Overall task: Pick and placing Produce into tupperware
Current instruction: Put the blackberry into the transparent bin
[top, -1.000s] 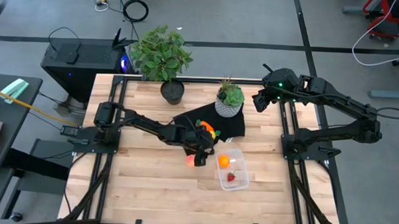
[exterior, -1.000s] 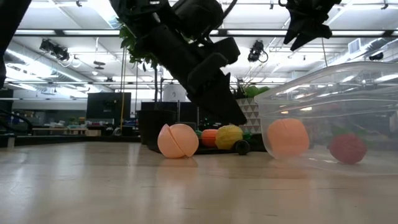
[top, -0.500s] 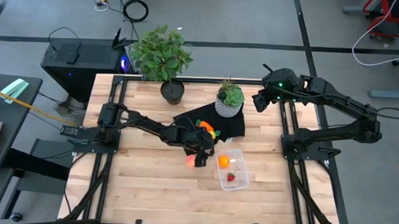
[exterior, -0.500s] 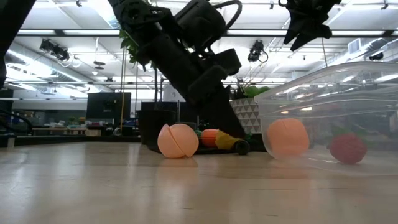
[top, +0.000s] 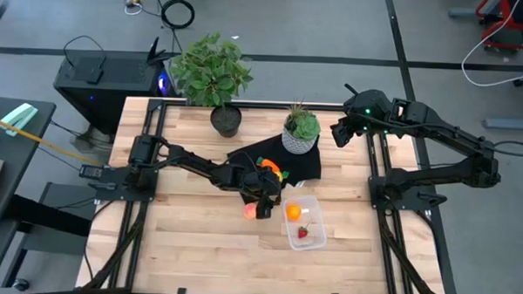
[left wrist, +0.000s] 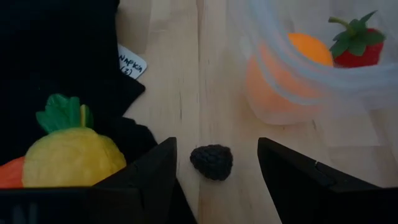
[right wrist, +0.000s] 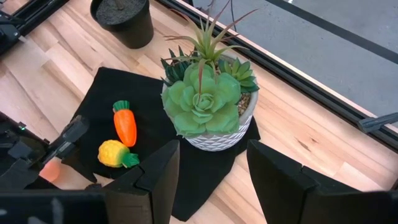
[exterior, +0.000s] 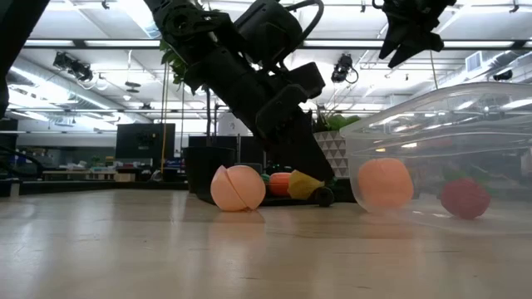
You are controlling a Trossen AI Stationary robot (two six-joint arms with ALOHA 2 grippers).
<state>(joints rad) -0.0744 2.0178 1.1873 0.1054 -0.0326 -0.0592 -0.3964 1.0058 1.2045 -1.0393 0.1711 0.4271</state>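
My left gripper [top: 263, 205] [left wrist: 216, 144] is open and low over the table, at the black mat's near edge. Its fingers stand on either side of a small dark berry [left wrist: 211, 162] [exterior: 323, 196] without touching it. The yellow piece [left wrist: 71, 155] [right wrist: 115, 154] and the carrot [right wrist: 125, 124] lie on the mat [top: 283, 161]. The pinkish-red ball [top: 249, 210] [exterior: 238, 188] rests on the wood to the gripper's left. The clear tupperware [top: 314, 220] [exterior: 465, 108] holds the orange ball [top: 292, 212] [left wrist: 286, 68] and the strawberry [top: 303, 232] [left wrist: 354, 43]. My right gripper [top: 340, 132] [right wrist: 211, 146] is open and raised near the table's far right corner.
A succulent in a white pot [top: 300, 131] [right wrist: 208, 112] stands on the mat's far edge. A taller plant in a black pot [top: 213, 75] is behind it to the left. Bare wood lies along the table's near side [top: 206, 241].
In the low view my left arm has shifted slightly over the mat's near edge, and its finger now reaches down beside the dark berry. The produce and the tupperware lie where they were.
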